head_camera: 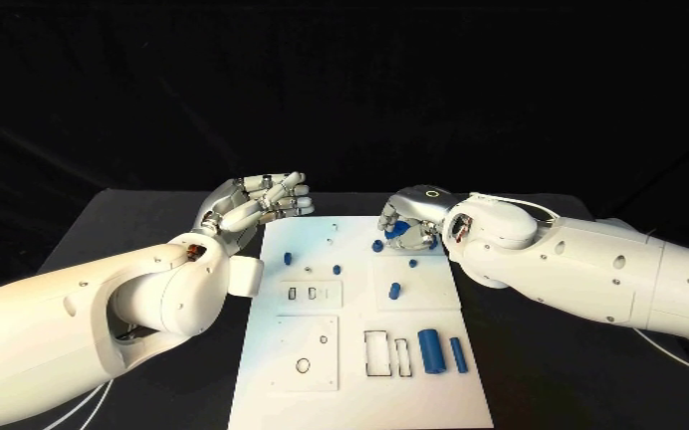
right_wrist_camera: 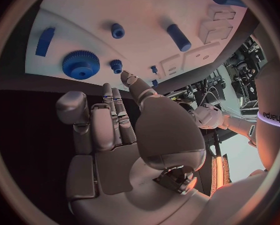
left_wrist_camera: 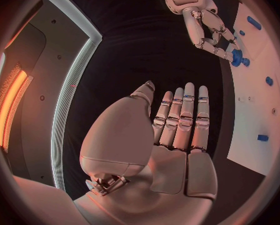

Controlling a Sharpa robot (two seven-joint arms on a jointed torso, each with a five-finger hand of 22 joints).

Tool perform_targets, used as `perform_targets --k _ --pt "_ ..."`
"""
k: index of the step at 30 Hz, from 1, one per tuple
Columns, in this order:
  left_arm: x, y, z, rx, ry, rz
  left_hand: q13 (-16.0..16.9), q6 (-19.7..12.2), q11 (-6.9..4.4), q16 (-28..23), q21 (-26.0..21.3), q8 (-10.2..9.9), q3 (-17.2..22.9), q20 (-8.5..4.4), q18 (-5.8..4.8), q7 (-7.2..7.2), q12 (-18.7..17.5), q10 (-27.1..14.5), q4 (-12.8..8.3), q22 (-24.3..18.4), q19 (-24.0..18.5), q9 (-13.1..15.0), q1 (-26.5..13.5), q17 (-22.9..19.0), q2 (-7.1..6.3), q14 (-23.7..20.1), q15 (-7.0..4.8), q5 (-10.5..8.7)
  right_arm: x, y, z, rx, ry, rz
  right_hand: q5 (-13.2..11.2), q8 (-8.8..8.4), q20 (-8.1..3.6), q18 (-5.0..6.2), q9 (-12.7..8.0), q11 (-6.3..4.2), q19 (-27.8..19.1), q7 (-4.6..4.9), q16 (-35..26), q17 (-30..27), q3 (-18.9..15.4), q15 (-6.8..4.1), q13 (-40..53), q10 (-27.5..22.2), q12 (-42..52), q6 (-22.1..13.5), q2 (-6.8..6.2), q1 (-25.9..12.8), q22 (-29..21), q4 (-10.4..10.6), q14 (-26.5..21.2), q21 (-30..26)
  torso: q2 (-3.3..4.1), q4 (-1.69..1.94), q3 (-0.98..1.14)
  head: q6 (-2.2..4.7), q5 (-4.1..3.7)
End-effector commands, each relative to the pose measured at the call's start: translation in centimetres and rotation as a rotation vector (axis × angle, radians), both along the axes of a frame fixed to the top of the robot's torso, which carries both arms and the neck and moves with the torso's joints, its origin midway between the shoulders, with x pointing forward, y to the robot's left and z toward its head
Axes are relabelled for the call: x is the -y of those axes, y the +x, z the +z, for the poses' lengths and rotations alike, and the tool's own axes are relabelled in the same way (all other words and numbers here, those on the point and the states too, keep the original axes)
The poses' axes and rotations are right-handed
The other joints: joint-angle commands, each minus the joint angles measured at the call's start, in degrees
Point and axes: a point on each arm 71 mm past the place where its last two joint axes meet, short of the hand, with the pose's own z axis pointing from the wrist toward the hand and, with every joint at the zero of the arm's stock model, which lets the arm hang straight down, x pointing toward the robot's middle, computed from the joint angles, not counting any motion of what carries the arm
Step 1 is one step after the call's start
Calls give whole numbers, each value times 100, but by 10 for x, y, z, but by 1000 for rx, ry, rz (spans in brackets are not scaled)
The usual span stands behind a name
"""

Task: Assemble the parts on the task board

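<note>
The right hand (head_camera: 406,228) is hovering over the far end of the task board (head_camera: 359,390), fingers apart and grasping nothing, their tips just beside a large blue gear (right_wrist_camera: 80,64) and a small gear (right_wrist_camera: 116,65). The left hand (head_camera: 256,203) is hanging off the board's left edge, fingers straight, together and empty. Nearer parts, among them a thick cylinder (head_camera: 432,350), are lying near the board's slots. Closing now, the fingertips are likely to nudge the gear aside or knock the small one next to it. Partial lettering is showing on the right arm in the right wrist view, reading "sharpa"
</note>
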Motion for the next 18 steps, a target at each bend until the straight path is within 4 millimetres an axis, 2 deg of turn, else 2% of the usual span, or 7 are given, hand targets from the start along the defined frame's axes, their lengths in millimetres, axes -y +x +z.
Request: perform_targets --k 1,4,7,11,13,18 --pt "2 -1 3 5 -16 -25 -5 34 4 -39 36 -22 -4 -11 30 3 -28 30 -22 -7 33 -7 42 4 6 13 25 12 -1 1 -2 19 -73 -8 -23 -10 13 -114 11 11 38 4 53 30 6 43 7 -41 23 -16 -24 16 24 29 247 46 88 31 4 -9 -25" --pt "1 -2 3 5 -16 -25 -5 34 4 -42 36 -23 -4 -11 30 3 -30 30 -22 -7 33 -7 42 4 6 11 26 12 -3 1 -2 20 -78 -4 -20 -7 16 -123 13 12 56 5 95 80 16 45 10 -49 28 -9 -18 25 91 32 250 92 101 44 7 3 -31" --pt "1 -2 4 5 -16 -25 -5 34 4 -42 36 -23 -4 -11 30 3 -30 30 -22 -7 33 -7 42 4 6 11 26 12 -5 1 -2 20 -82 0 -16 -8 18 -135 13 12 85 4 155 159 26 46 15 -49 38 -10 -14 31 178 37 259 152 125 53 12 -30 -23" --pt "1 -2 4 5 -18 -27 -5 34 4 -42 36 -23 -4 -11 30 3 -30 30 -22 -7 33 -7 42 4 6 11 26 12 -7 1 -2 20 -85 2 -10 -7 20 -145 14 11 106 4 214 227 40 48 22 -44 52 -6 -9 33 256 47 265 208 142 60 17 -30 -13" --pt "1 -2 5 6 -18 -28 -7 33 6 -51 34 -28 -6 -11 29 4 -38 29 -22 -10 35 -9 41 3 6 7 28 12 -8 1 -2 20 -86 3 -5 -4 22 -151 16 10 119 6 244 261 49 48 27 -33 65 1 -5 32 303 55 268 242 144 64 20 -49 -38" --pt "1 -2 5 6 -19 -29 -7 33 6 -51 34 -28 -6 -11 29 4 -38 29 -22 -10 35 -9 41 3 6 7 28 12 -9 1 -3 18 -88 6 2 8 23 -166 23 3 151 9 325 353 82 46 42 19 105 32 7 32 425 73 275 328 164 66 18 -19 -50"
